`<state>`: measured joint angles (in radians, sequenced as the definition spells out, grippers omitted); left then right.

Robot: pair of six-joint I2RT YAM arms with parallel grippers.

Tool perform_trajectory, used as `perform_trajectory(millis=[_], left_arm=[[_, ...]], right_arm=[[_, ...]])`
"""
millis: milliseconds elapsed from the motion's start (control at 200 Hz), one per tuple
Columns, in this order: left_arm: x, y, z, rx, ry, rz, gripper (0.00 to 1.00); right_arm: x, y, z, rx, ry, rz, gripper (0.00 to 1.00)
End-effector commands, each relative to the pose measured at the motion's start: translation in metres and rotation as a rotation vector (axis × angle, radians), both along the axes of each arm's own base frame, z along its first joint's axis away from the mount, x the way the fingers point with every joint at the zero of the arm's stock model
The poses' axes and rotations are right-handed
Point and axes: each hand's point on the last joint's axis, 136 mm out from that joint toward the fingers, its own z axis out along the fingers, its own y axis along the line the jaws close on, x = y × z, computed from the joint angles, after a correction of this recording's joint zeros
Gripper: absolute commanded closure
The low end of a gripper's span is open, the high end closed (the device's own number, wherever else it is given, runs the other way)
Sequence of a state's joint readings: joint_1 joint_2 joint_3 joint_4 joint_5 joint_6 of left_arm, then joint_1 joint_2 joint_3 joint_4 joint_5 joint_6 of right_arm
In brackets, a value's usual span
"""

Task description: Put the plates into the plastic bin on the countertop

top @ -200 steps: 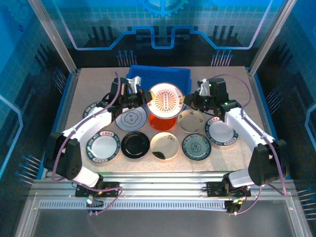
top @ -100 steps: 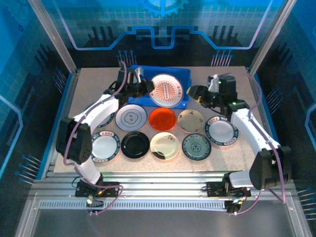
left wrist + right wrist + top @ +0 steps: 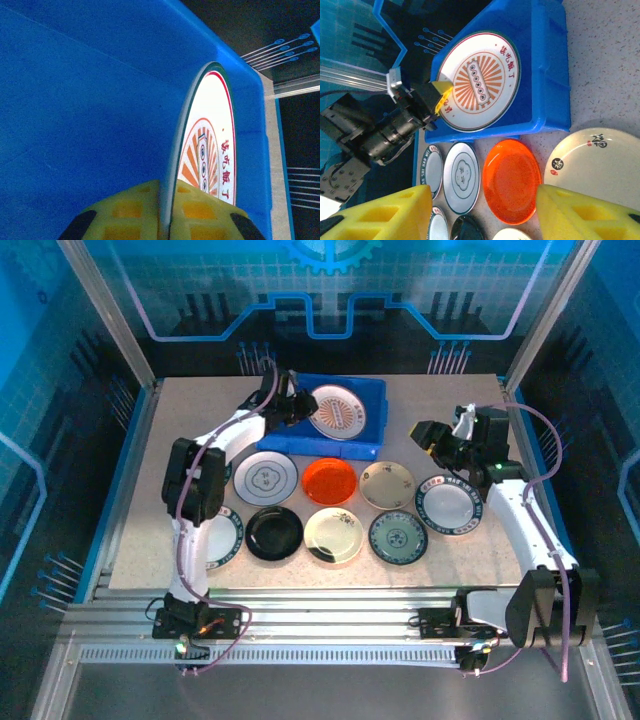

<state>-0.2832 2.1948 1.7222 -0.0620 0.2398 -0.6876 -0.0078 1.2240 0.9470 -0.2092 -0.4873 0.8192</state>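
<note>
The white plate with an orange sunburst (image 3: 338, 412) is tilted inside the blue plastic bin (image 3: 372, 390). My left gripper (image 3: 291, 408) is shut on its near-left rim. In the left wrist view its yellow fingers (image 3: 135, 212) pinch the plate (image 3: 210, 145) edge-on above the bin floor (image 3: 75, 100). My right gripper (image 3: 428, 435) hangs open to the right of the bin, holding nothing. Its wrist view looks between its yellow fingers (image 3: 380, 215) at the orange-red plate (image 3: 512, 180), the bin (image 3: 547, 75) and the held plate (image 3: 479, 80).
On the countertop (image 3: 470, 550) lie a grey-white plate (image 3: 266, 478), an orange-red one (image 3: 330, 481), a cream one (image 3: 387, 485), a dark-rimmed white one (image 3: 447, 506), a black one (image 3: 274, 532), another cream one (image 3: 333, 536), a teal-patterned one (image 3: 397, 536) and a dark-rimmed one (image 3: 218, 540) partly under the left arm.
My left gripper carried the sunburst plate from above the orange-red plate back into the bin. The right gripper drew away to the right.
</note>
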Motion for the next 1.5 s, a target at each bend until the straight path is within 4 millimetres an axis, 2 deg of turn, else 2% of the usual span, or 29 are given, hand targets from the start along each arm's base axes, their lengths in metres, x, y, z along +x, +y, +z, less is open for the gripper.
perform_trajectory(millis=[0,400,640,660,840,1226,1496], left_arm=[[0.019,-0.009,0.020,-0.076,-0.045,0.003,1.00],[0.027,-0.026,-0.026,-0.073,0.036,0.003,1.00],[0.022,-0.035,-0.043,-0.050,0.072,-0.017,1.00],[0.022,-0.036,-0.043,-0.049,0.074,-0.018,1.00],[0.022,-0.037,-0.049,-0.022,0.104,-0.023,1.00],[0.020,-0.041,-0.055,0.043,0.139,-0.050,0.54],[0.022,-0.041,-0.046,0.078,0.131,-0.068,0.43]], right_arm=[[-0.005,-0.004,0.000,0.003,-0.008,-0.001,0.42],[-0.001,-0.007,-0.025,-0.011,0.025,0.000,0.44],[0.000,-0.004,-0.031,-0.009,0.037,0.020,0.44],[-0.005,-0.004,-0.041,-0.007,0.063,0.020,0.44],[-0.010,-0.003,-0.050,-0.011,0.080,0.025,0.44],[-0.016,-0.006,-0.065,-0.042,0.115,0.026,0.44],[-0.015,-0.007,-0.065,-0.066,0.122,0.028,0.43]])
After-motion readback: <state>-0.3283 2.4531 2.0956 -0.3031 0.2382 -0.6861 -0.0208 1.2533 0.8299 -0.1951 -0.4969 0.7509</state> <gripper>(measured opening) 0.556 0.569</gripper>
